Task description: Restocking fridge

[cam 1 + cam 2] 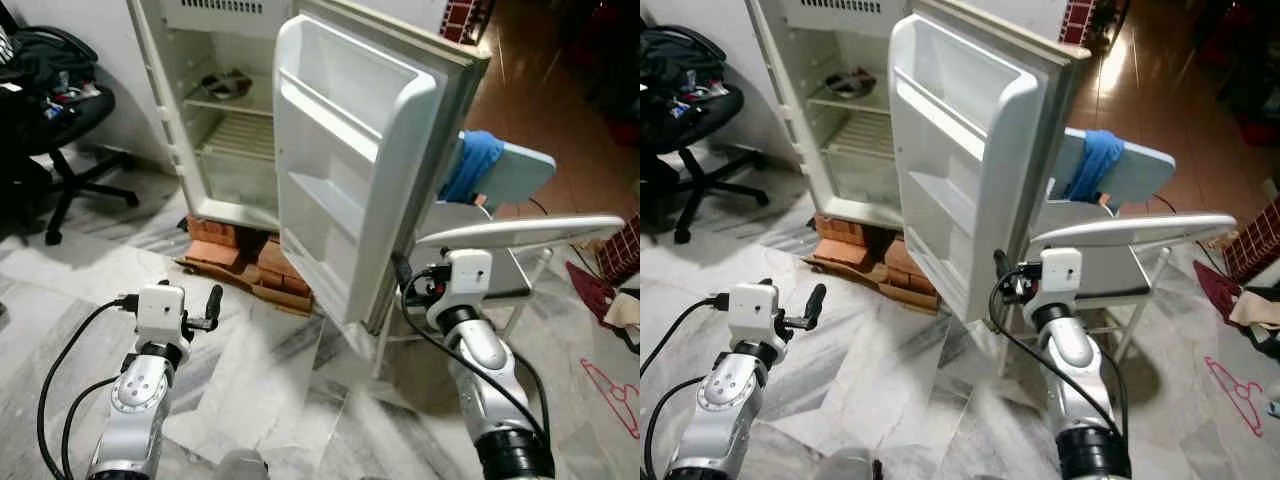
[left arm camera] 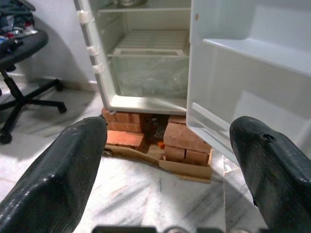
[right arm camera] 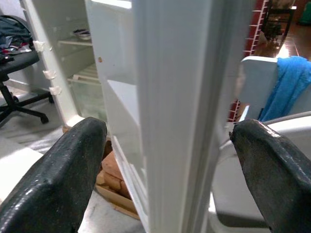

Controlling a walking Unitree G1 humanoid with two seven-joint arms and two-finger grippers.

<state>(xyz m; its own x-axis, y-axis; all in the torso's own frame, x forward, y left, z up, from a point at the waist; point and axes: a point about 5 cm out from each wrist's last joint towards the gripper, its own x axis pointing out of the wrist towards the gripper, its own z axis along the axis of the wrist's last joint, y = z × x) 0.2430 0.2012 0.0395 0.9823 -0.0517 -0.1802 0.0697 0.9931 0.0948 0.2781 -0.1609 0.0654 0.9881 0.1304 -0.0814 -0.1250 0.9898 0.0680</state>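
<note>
White fridge door [image 1: 345,170] upright, shelves facing the robot, its edge between the wide-open, empty right gripper [image 3: 160,170].

The fridge [image 1: 215,110] stands on bricks [image 1: 250,262]; its open door [image 1: 345,170] swings rightward, an office chair [image 1: 55,130] left, a plastic chair [image 1: 500,210] behind the door.

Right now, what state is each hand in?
Left hand: open, holding nothing, facing the fridge.
Right hand: open, its fingers straddling the door edge, not clamped.
</note>
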